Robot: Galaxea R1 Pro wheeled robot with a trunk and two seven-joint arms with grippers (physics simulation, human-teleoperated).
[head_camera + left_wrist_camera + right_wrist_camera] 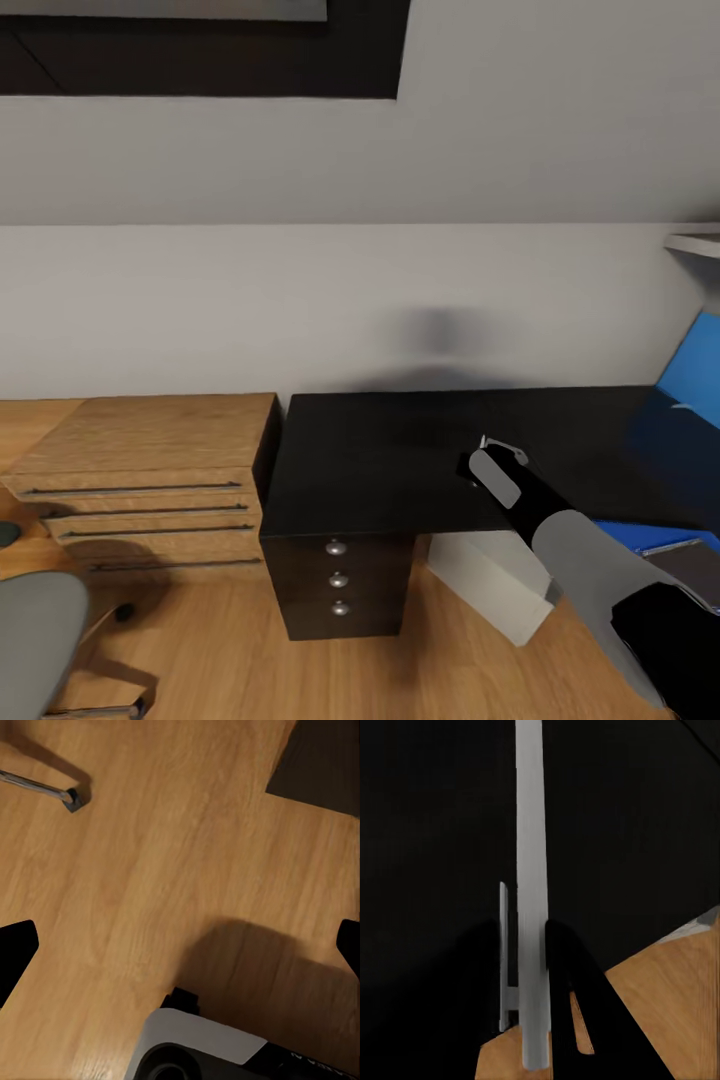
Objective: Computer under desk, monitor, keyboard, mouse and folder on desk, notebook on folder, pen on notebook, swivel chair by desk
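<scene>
- Counter point(400, 460): glossy black top, bare over its left and middle stretch. Three dark drawers with round silver knobs below its left end.
- Dresser point(150, 470): light oak with long bar handles, standing on the floor just left of the counter.
- Computer point(495, 580): pale boxy case on the plank floor point(250, 670), under the counter, right of the drawers.
- Chair point(35, 640): grey seat at the lower left of the head view, on the floor, well apart from the counter. Chrome leg point(37, 789) with a caster seen from the left wrist.
- Folder point(650, 533): blue edge at the counter's front right, partly hidden by the right arm. Another blue panel point(697, 368) at the far right edge, tilted; cannot tell whether part of the same item.
- Right claw point(488, 455): reaching over the counter's middle, near its front edge. In the right wrist view, dark fingers point(574, 971) pressed close on both sides of a thin pale grey strip point(529, 832), which is seen edge-on against the black top. Closed on that strip, as far as visible. Identity of the strip not determinable. Small white piece showing at the claw tip in the head view.
- Left claw point(180, 945): hanging over bare floor, fingers point(15, 949) spread wide at opposite edges of the picture, gripping nothing. Robot base point(202, 1050) below it.
</scene>
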